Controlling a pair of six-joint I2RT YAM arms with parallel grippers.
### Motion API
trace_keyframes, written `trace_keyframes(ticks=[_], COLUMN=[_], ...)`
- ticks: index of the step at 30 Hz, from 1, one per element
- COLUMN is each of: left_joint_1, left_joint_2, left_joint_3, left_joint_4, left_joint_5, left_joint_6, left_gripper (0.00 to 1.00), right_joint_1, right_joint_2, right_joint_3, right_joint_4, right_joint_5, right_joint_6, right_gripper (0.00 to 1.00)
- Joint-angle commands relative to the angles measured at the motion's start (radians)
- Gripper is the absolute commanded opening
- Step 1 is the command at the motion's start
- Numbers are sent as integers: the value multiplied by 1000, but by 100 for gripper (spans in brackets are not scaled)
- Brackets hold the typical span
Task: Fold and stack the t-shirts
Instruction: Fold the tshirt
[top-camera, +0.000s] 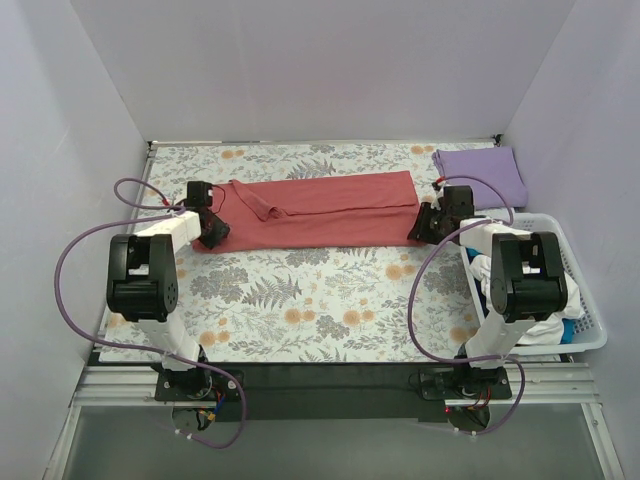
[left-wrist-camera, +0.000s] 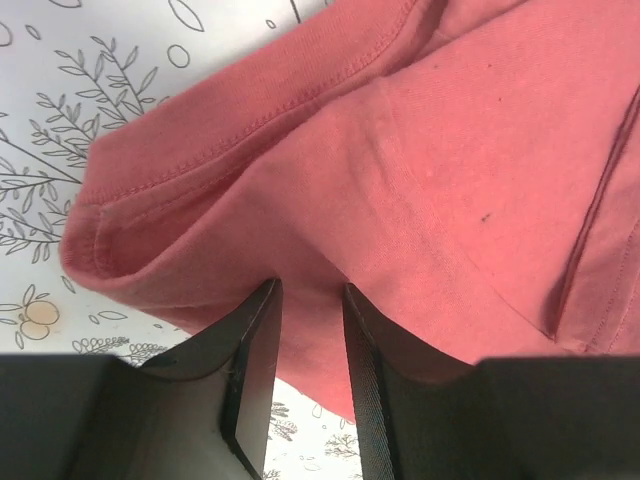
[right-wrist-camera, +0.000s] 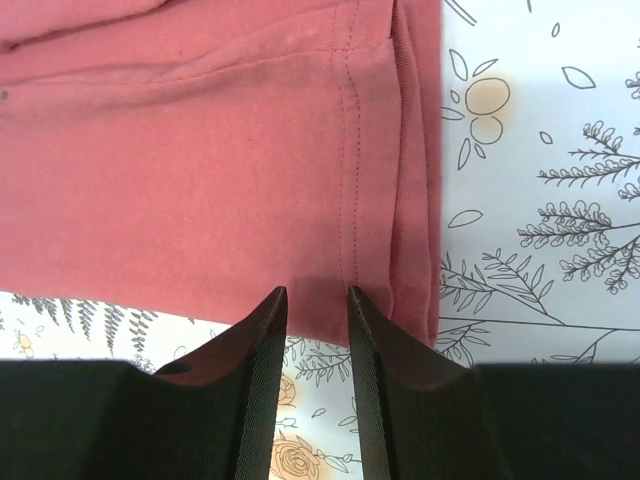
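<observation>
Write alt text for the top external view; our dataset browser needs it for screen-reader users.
A salmon-red t-shirt lies folded into a long strip across a floral tablecloth, the left claw at one end and the right claw at the other. A folded lavender t-shirt sits far right, just beyond a white basket of clothes.

Long t-shirt (top-camera: 320, 210) lies between left hand (top-camera: 212, 234) and right hand (top-camera: 426, 228); basket (top-camera: 588, 305) right.
</observation>
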Motion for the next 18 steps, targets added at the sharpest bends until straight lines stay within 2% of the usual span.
trace_keyframes(ticks=[1, 7, 13, 14, 16, 18], left_joint_1=[13, 78, 84, 84, 81, 63], left_joint_2=[-32, -160, -353, -376, -436, -476], left_joint_3=[-29, -222, -306, -298, -258, -222], left_joint_4=[-94, -136, -208, -209, -202, -200], left_joint_5=[-66, -106, -187, -194, -172, -116], left_joint_6=[-21, -38, -31, -24, -1, 7], left_gripper=[30, 30, 33, 36, 52, 59], right_joint_1=[-7, -6, 28, 37, 74, 130], right_joint_2=[-4, -103, -293, -316, -375, -427], right_joint_3=[-53, -129, -236, -244, -247, -224], right_joint_4=[-45, -148, -237, -238, -237, -237], right_joint_5=[-5, 21, 49, 50, 46, 73], right_joint_6=[35, 47, 30, 21, 6, -11], right_gripper=[39, 40, 40, 41, 43, 46])
